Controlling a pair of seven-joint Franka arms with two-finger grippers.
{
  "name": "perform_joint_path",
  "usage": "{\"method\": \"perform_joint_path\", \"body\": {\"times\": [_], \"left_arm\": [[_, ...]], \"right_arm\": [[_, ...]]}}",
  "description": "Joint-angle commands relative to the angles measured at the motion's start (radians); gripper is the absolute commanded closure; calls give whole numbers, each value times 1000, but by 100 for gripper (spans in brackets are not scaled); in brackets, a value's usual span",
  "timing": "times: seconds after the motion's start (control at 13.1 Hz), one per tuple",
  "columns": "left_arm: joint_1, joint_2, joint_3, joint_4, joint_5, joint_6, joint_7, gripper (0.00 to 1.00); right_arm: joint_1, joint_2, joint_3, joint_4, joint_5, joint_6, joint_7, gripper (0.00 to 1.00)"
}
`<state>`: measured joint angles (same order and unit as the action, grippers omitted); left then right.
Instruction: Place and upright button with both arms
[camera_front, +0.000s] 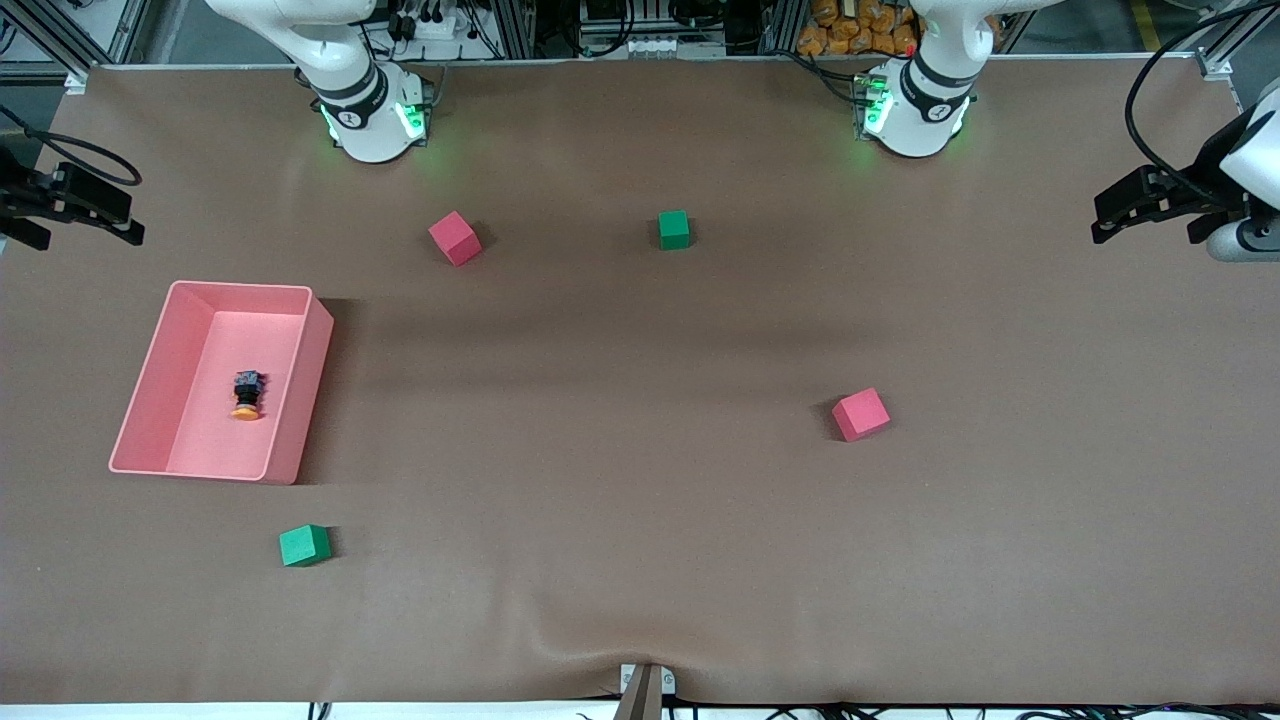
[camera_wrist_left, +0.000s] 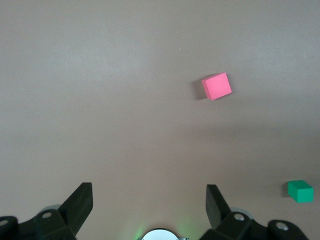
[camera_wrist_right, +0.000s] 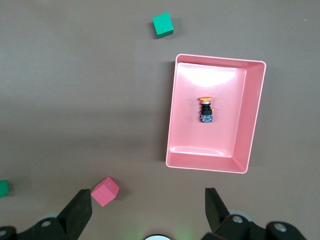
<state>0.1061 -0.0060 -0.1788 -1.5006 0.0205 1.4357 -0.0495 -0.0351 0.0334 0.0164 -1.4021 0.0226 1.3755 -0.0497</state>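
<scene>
Button lies on its side in the pink tray, cap toward 6 o'clock in the front view. Likely light, rigid, slippery; take the dark body, not the cap. Right gripper over the table's edge at its end, left gripper likewise; both spread, empty.

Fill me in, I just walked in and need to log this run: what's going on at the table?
Nothing is being handled yet. The button lies on its side in the pink tray, toward the right arm's end of the table. The right gripper hangs open at that end, the left gripper open at the other; neither holds anything. Two red cubes and two green cubes sit scattered on the table.
</scene>
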Motion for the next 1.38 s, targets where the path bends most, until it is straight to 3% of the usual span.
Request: {"method": "perform_joint_path", "body": {"times": [0.0, 0.31, 0.61, 0.84, 1.3], "left_arm": [[6, -20, -4, 5, 19, -21, -9, 0], [6, -45, -10, 3, 19, -35, -33, 0], [4, -40, -10, 6, 21, -32, -23, 0], [6, -40, -10, 6, 19, -32, -21, 0], [7, -9, -2, 6, 18, -29, -18, 0]], "right_arm": [[-6, 23, 4, 8, 10, -3, -5, 0], [-6, 133, 4, 14, -24, 11, -7, 0], [-57, 253, -1, 6, -67, 153, -10, 0], [-107, 325, 0, -5, -92, 181, -12, 0], [-184, 322, 4, -294, -60, 503, -125, 0]]}}
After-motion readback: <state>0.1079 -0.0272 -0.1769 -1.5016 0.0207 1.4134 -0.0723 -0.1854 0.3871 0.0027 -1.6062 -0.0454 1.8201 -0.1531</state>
